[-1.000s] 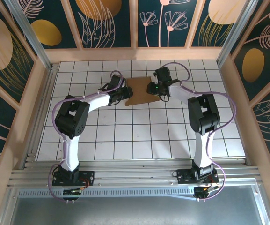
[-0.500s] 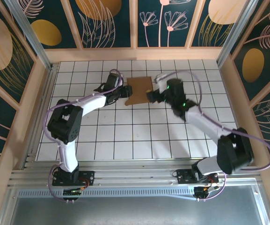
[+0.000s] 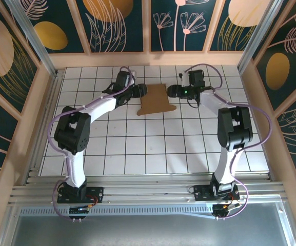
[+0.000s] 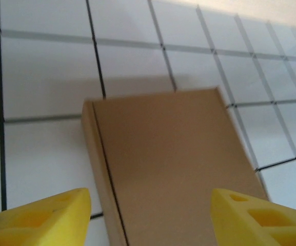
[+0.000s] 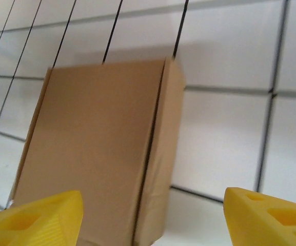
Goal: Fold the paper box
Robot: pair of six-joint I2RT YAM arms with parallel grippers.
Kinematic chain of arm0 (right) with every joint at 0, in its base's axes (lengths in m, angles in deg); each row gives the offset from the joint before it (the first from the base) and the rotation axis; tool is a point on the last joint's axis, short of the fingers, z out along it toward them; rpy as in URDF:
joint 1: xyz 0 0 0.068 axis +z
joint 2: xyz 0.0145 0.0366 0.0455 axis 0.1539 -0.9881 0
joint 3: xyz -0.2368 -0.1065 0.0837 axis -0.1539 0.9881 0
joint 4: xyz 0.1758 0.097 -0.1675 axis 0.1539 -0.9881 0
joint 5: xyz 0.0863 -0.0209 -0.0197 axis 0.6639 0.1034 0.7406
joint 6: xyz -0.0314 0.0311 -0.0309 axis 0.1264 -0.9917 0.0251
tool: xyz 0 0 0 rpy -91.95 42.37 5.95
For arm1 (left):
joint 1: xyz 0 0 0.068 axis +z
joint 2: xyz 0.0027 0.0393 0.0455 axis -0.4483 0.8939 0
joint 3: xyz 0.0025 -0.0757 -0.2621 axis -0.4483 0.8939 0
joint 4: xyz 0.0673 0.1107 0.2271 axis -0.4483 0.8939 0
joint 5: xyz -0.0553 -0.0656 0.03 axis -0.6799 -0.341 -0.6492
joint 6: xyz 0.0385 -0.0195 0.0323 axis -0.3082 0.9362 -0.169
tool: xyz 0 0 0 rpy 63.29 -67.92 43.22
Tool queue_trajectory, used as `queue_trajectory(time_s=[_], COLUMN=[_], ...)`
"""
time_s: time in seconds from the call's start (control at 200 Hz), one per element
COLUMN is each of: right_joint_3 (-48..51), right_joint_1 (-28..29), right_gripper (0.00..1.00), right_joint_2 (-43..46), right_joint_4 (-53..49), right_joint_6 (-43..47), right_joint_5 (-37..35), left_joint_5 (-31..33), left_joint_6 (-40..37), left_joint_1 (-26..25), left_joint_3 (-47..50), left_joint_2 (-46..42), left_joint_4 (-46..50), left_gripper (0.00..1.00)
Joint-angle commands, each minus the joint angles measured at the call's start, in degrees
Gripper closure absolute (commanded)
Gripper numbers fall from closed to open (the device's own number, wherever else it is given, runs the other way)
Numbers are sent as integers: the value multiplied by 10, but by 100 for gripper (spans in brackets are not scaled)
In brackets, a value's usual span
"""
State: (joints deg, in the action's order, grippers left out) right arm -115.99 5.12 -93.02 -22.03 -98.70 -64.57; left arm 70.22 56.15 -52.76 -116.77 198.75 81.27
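Paper box (image 3: 157, 100): brown cardboard, lying on the white tiled tabletop (image 3: 137, 148) at far centre. Left gripper (image 3: 140, 92) sits just beside its left edge and right gripper (image 3: 172, 92) just beside its right edge. The 2 grippers are released, fingers part open.

One paper box (image 3: 157, 100) sits on one white tiled surface (image 3: 137, 148). Two arms are bolted at the near edge: one left arm (image 3: 94, 110) and one right arm (image 3: 232, 128). Each carries a single tool, two in all: the left tool (image 3: 139, 91) and the right tool (image 3: 172, 92). Each tool has two yellow fingers (image 4: 40, 218), four altogether, one pair in each wrist view. One purple cable (image 3: 60, 120) runs along each arm, making two.
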Motion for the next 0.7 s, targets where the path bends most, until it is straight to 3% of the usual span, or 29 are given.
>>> queue_trajectory(time_s=[0.0,0.085,0.29,0.385,0.465,0.561,0.696], right_joint_3=[-10,-5,10,13,33,91,277], right_joint_1=[3,2,15,27,50,114,248], right_gripper=[27,29,35,33,25,17,5], right_joint_2=[-31,-53,-63,-12,67,157,250], right_joint_4=[-40,-47,-65,-58,-21,42,212], right_joint_6=[-55,-52,-20,4,34,130,404], right_joint_5=[79,70,-60,-65,-90,-175,-339], left_joint_5=[-41,-52,-37,-28,-27,-21,13], left_joint_6=[13,12,16,12,8,-6,-45], left_joint_1=[0,0,0,0,0,0,0], left_joint_3=[-6,-6,15,24,38,57,175], left_joint_2=[19,36,57,52,13,-64,-240], left_joint_4=[21,26,23,18,0,-12,-80], left_gripper=[37,37,48,48,39,24,16])
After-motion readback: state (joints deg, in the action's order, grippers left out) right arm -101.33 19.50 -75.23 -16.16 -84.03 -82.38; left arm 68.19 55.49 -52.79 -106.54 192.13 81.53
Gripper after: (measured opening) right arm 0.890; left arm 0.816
